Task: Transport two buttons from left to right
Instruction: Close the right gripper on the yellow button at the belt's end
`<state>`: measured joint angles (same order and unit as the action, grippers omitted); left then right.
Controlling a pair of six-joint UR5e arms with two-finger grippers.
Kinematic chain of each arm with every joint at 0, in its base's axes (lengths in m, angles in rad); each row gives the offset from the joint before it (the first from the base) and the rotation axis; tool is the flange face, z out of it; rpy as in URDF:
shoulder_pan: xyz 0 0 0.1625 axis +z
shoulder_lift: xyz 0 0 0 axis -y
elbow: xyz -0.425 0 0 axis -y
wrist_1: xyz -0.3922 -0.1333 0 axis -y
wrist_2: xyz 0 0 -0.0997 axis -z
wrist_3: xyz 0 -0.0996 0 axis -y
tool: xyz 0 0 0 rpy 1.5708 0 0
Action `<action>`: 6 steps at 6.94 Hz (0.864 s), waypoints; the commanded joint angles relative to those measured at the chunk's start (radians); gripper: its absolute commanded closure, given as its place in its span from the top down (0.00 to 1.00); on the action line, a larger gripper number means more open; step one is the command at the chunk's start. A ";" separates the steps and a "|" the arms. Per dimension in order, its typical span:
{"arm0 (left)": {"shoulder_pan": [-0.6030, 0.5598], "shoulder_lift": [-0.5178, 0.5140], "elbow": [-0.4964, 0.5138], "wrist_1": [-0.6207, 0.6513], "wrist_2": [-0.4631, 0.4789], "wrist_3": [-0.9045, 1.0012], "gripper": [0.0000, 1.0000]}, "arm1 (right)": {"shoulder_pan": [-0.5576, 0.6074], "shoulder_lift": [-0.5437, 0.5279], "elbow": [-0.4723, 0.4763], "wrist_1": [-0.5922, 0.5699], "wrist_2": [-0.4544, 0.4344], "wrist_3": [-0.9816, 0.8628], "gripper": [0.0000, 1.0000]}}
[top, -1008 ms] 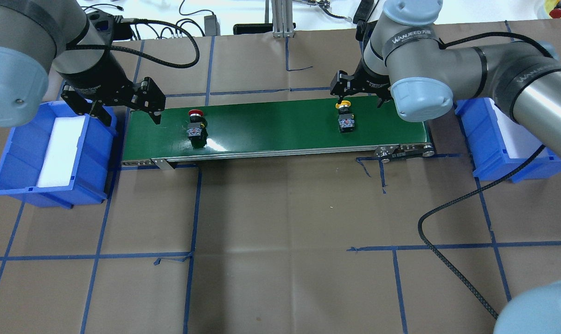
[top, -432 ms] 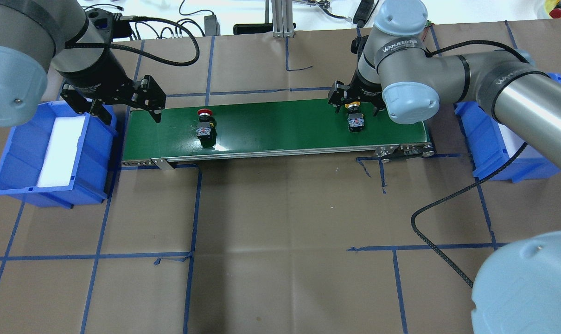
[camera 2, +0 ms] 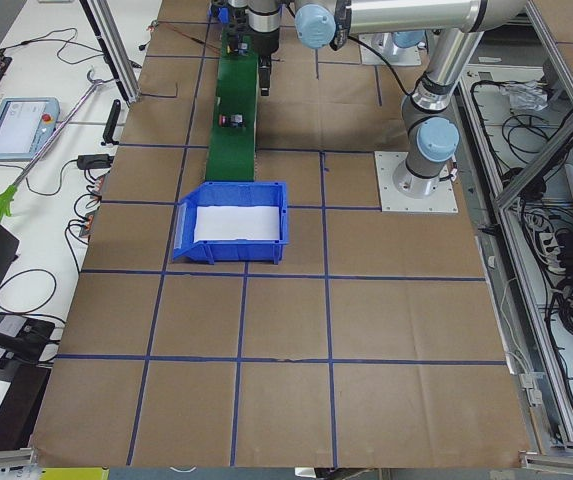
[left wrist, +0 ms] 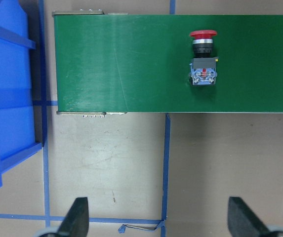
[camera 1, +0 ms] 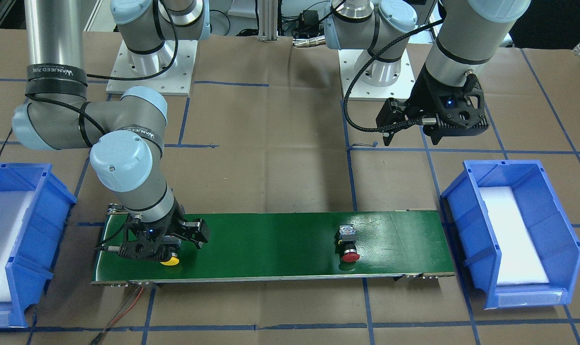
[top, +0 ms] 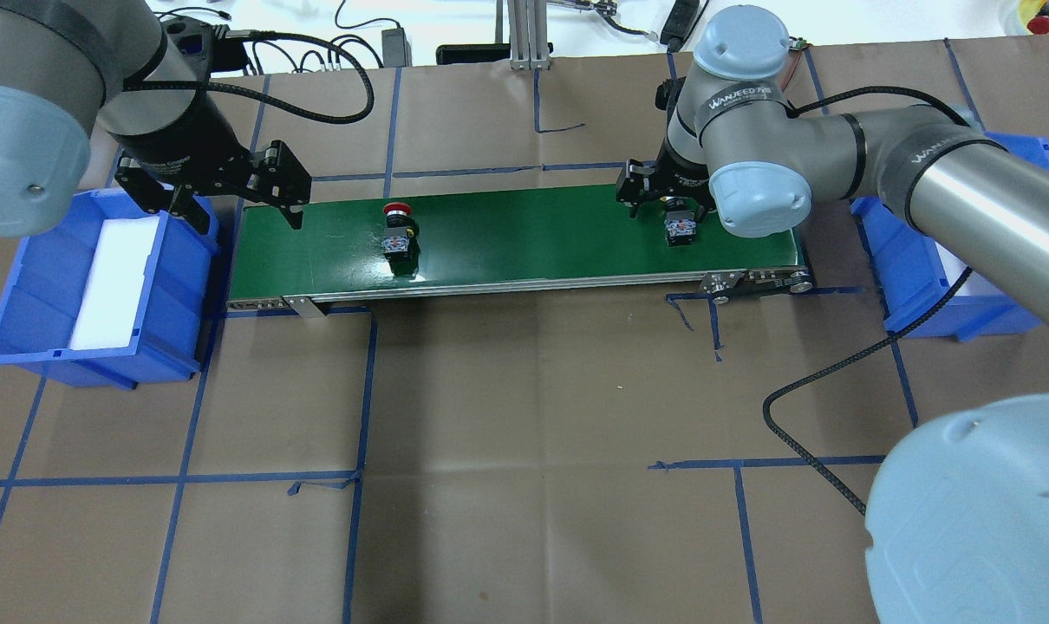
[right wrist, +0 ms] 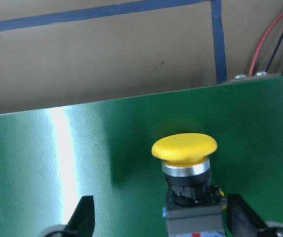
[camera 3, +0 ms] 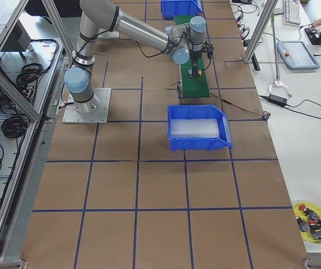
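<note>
Belt: green conveyor belt (top: pixel 524 234) lies across the brown-paper surface (top: pixel 524 390), with a blue bin at each end.
Yellow button: yellow button (right wrist: pixel 184 163) lies on its side near the belt's right end, cap toward the operators' edge.
Red button: red button (left wrist: pixel 203 59) lies on its side on the belt's left half, same way round, well apart from the yellow one and untouched.
Right gripper: right gripper (right wrist: pixel 163 219) is low over the belt. Jaws are wide apart with one finger each side of the yellow button's block, not closed on it.
Left gripper: left gripper (left wrist: pixel 159 217) hangs above the brown paper beside the belt's left end, next to the left bin (top: pixel 22 286). Jaws are spread wide and hold nothing.
Right bin: right bin (top: pixel 906 286) sits just past the belt's right end, white liner inside.
</note>
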<state>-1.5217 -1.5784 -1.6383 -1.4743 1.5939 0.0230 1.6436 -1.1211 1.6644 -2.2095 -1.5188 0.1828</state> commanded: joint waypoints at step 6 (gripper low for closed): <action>0.000 -0.002 0.000 0.005 -0.002 0.000 1.00 | -0.126 -0.113 -0.034 0.177 -0.037 -0.132 0.02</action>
<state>-1.5217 -1.5800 -1.6383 -1.4709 1.5926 0.0230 1.5563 -1.1775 1.6526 -2.0604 -1.5572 0.0760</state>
